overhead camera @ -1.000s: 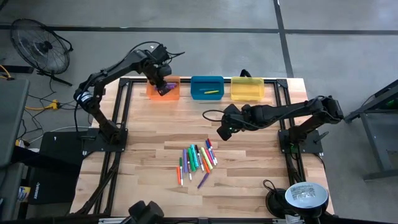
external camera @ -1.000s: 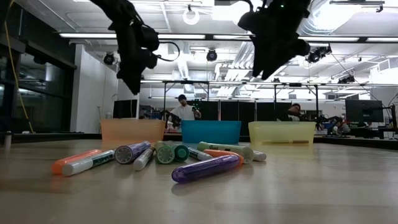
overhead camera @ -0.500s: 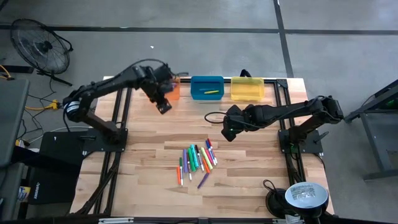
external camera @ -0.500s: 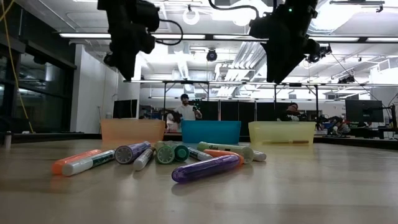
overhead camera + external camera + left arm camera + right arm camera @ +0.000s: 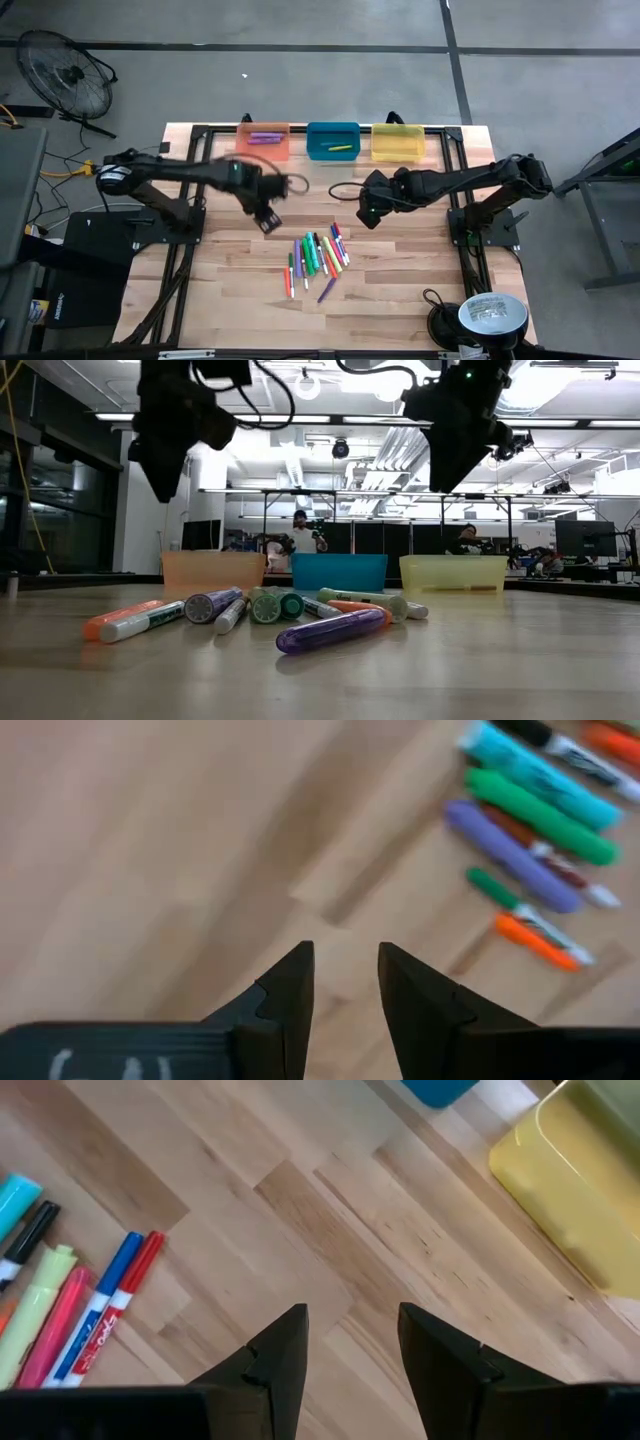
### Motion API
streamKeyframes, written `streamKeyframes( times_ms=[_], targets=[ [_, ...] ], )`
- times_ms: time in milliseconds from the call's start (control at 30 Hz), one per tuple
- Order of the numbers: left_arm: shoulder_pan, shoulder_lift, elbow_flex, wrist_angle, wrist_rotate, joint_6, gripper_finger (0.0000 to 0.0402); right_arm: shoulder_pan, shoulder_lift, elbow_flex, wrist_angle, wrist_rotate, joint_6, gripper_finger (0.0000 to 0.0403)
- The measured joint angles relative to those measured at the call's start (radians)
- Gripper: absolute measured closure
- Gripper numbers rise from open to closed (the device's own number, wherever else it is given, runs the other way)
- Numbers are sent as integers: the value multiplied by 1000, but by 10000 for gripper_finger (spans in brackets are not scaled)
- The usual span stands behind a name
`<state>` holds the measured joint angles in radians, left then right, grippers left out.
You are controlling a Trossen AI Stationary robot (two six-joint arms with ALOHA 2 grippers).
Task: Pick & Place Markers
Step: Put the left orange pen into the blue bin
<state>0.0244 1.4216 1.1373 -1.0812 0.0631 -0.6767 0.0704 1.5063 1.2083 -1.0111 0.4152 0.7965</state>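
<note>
Several markers (image 5: 318, 258) in purple, green, orange, blue and pink lie flat in a loose pile on the wooden table, also in the low view (image 5: 262, 608) and the left wrist view (image 5: 535, 815). Two purple markers lie in the orange bin (image 5: 246, 150). A yellow-green marker (image 5: 342, 148) lies in the blue bin (image 5: 333, 131). My left gripper (image 5: 268, 222) (image 5: 345, 960) hovers open above bare table, left of the pile. My right gripper (image 5: 368, 215) (image 5: 352, 1320) hovers open above the table, on the pile's far right side.
The yellow bin (image 5: 398, 142) stands beside the blue one along the far edge. Bare wood lies between the bins and the pile. A coiled cable and a round device (image 5: 490, 313) sit at the near right corner. People show in the room beyond (image 5: 300, 535).
My left gripper has swung from over the orange bin toward the table's near side, and now hangs left of the marker pile. The purple markers stay behind in the orange bin. My right gripper has shifted slightly right and then held still.
</note>
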Motion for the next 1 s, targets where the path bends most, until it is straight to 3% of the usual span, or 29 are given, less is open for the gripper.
streamKeyframes(
  times_ms=[300,567,800,1000],
  targets=[
    [-283,0,-52,144,-122,-433,291,50,0,0,0,2,-20,257],
    [-449,9,-82,226,-213,-834,291,80,0,0,4,2,-20,256],
    [-498,92,-82,268,-206,-993,291,84,0,0,14,-5,-11,256],
    [-496,178,-82,428,-178,-972,291,94,0,0,16,-8,16,257]
  ],
)
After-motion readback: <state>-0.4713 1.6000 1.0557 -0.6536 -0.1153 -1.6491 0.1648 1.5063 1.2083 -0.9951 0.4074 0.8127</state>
